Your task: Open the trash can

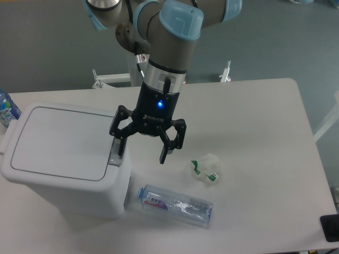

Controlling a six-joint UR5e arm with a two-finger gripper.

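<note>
The trash can [63, 166] stands on the white table [254, 121], toward the table's left end and near its front edge. Its flat white lid [61, 143] lies shut, so what is inside cannot be seen. A grey push-button tab [115, 154] sits on the rim at the can's right side.

The gripper [143, 152] hangs over the can's right edge with its jaws spread wide and holding nothing. One finger [121, 145] stands over the grey tab, right at it; whether it presses on the tab cannot be told. The other finger [165, 153] hangs above bare table to the right of the can. The gripper body carries white lettering that looks like ROBOTIQ, under a small lit blue light [156, 103].

Just right of the can's base, near the front, a clear plastic bottle [176, 206] lies on its side, with a label in red and blue print too small to read. Further right of the can, beyond the gripper, sits a crumpled white wrapper [205, 169] with green markings. At the can's far left, by the table edge, part of a blue-labelled bottle [6, 108] stands upright.
</note>
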